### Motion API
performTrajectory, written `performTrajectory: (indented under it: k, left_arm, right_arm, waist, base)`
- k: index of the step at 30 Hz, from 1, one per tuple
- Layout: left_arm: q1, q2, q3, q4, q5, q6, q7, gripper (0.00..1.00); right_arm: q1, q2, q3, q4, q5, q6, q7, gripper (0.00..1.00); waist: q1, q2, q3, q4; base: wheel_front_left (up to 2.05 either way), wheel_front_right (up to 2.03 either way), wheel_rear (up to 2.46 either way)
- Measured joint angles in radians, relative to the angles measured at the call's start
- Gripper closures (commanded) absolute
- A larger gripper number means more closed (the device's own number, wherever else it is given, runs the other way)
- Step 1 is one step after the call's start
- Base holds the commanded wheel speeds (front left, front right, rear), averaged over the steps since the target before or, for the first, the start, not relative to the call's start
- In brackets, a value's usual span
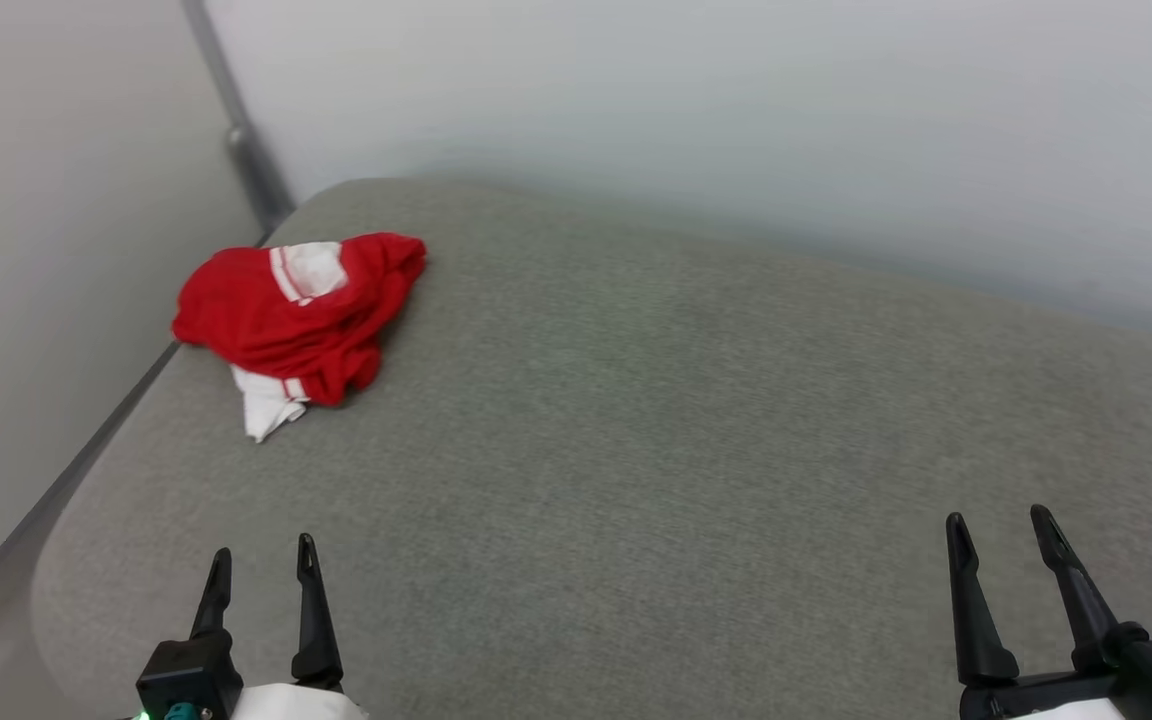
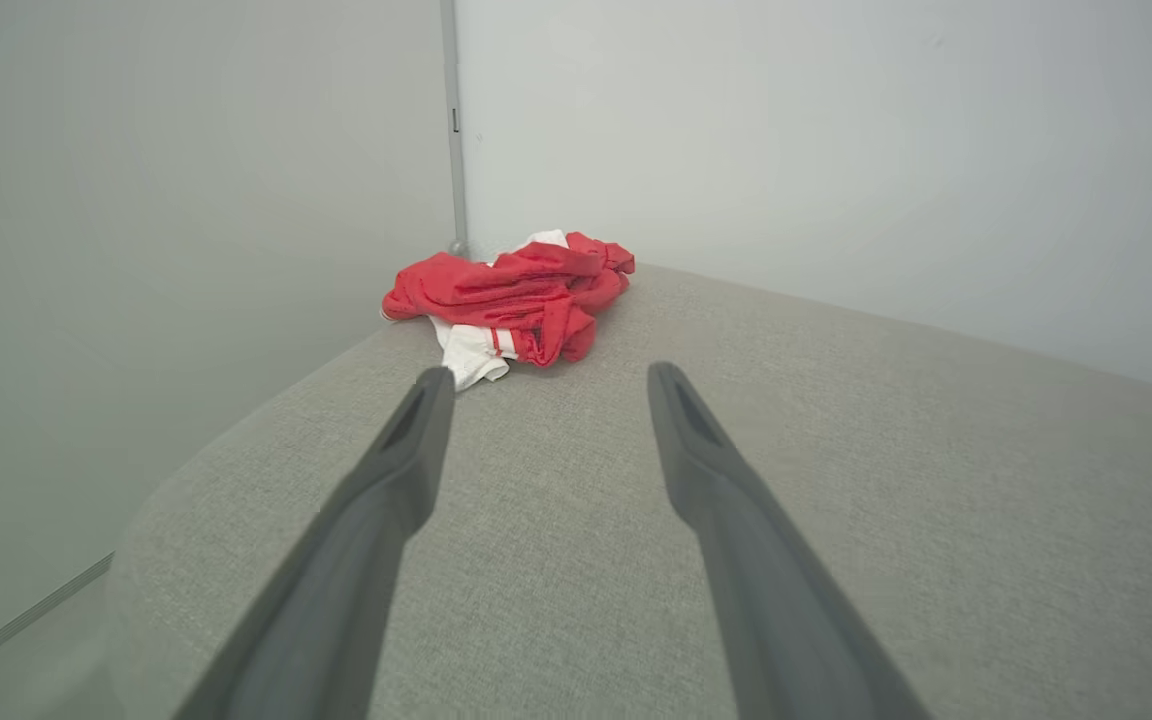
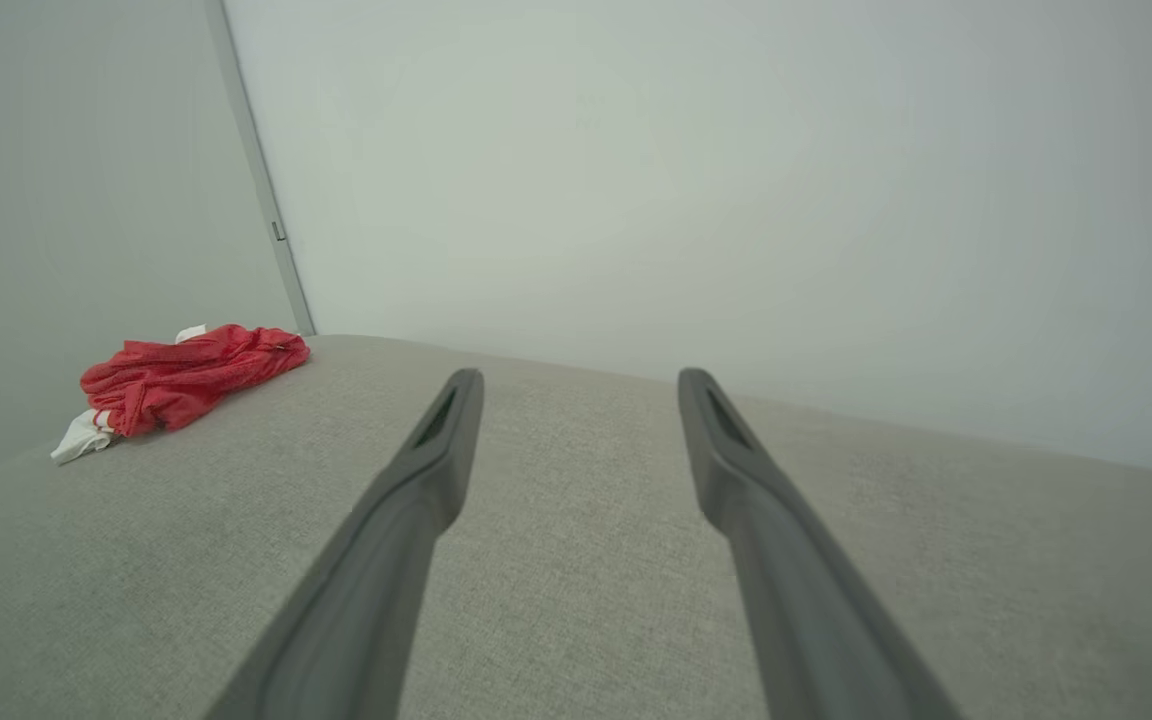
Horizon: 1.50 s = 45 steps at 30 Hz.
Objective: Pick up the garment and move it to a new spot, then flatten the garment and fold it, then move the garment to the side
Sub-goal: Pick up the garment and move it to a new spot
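Head view: the garment (image 1: pixel 286 320) lies crumpled at the far left corner of the grey padded surface (image 1: pixel 636 420). The heap has no clear long axis, and one white sleeve points toward the near edge. The left gripper (image 1: pixel 261 560) and right gripper (image 1: pixel 1001 525) hover spread and empty by the near edge.

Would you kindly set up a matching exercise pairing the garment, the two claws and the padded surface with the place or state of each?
Things:
1. garment
2. left claw
3. right claw
4. padded surface

Place or state:
A. open, at the head view's lower right
B. crumpled in a heap near the far left corner
C. open, at the head view's lower left
D. grey fabric, bearing the heap

Pairs: 1-B, 2-C, 3-A, 4-D
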Motion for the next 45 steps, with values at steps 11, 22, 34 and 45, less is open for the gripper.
performTrajectory:
  k: [11, 22, 34, 45]
  left_arm:
    - [0.004, 0.0, 0.037, -0.001, -0.007, 0.003, 0.0, 0.0]
    - [0.012, 0.0, 0.047, -0.003, -0.027, 0.02, 0.0, 0.0]
    - [-0.286, 0.055, 0.163, 0.1, 0.006, -0.112, 0.0, 0.0]
    - [-0.787, 0.242, 0.323, 0.243, -0.021, -0.196, 0.0, 0.0]
  right_arm:
    - [-0.001, 0.0, 0.017, -0.007, -0.009, 0.0, 0.0, 0.0]
    - [-0.028, 0.0, 0.034, -0.002, -0.028, 0.0, 0.0, 0.0]
    - [-0.066, 0.0, 0.01, -0.037, -0.093, 0.0, 0.0, 0.0]
    - [-0.197, 0.0, -0.034, -0.146, -0.235, 0.0, 0.0, 0.0]
  waist:
    - [0.0, 0.0, 0.005, 0.142]
    - [0.0, 0.0, 0.031, 0.163]
    - [0.0, 0.0, 0.107, 0.122]
    - [0.0002, 0.0, 0.372, 0.022]
  base:
    - [0.0, 0.0, 0.0]
    - [0.0, 0.0, 0.0]
    - [0.0, 0.0, 0.0]
    - [0.0, 0.0, 0.0]
